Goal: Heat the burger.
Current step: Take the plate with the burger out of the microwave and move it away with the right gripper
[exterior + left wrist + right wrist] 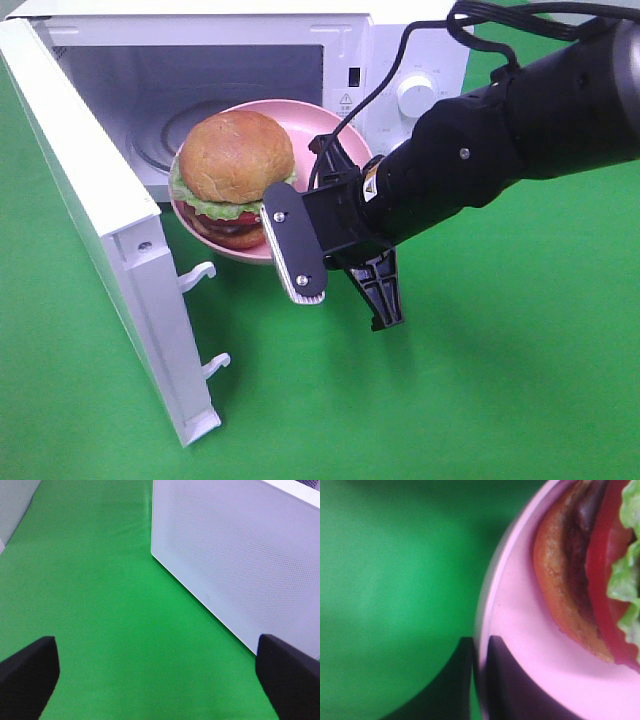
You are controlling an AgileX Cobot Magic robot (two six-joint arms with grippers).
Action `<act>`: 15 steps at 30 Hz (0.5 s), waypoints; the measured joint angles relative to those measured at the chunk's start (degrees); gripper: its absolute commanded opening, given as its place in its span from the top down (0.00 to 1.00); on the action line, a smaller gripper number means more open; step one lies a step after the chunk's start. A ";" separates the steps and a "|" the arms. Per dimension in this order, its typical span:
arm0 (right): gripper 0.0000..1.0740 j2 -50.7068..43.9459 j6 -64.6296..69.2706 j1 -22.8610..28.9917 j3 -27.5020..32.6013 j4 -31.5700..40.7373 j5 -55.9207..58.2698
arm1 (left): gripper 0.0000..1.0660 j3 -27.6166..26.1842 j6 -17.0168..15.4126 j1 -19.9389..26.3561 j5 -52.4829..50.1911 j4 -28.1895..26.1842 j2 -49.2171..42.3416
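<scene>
My right gripper [479, 652] is clamped on the rim of the plate [335, 135]; the burger [235, 165] sits on it, before the open microwave [300, 60]; my left gripper [160, 672] is spread wide, holding nothing.

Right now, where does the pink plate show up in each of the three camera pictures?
Exterior high: pink plate, center, at the open microwave, under the burger, held by the right gripper.
Left wrist: not in it.
Right wrist: plate fills the right side, rim pinched.
Shared landmark: green tabletop.
</scene>
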 measured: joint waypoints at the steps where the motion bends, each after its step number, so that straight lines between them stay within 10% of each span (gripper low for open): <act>1: 1.00 0.00 0.00 0.00 0.00 0.00 0.00 | 0.04 0.00 0.00 0.00 0.00 0.00 0.00; 15: 1.00 -6.02 0.52 0.80 7.33 3.32 -0.97 | 0.04 0.00 0.00 0.00 0.00 0.00 0.00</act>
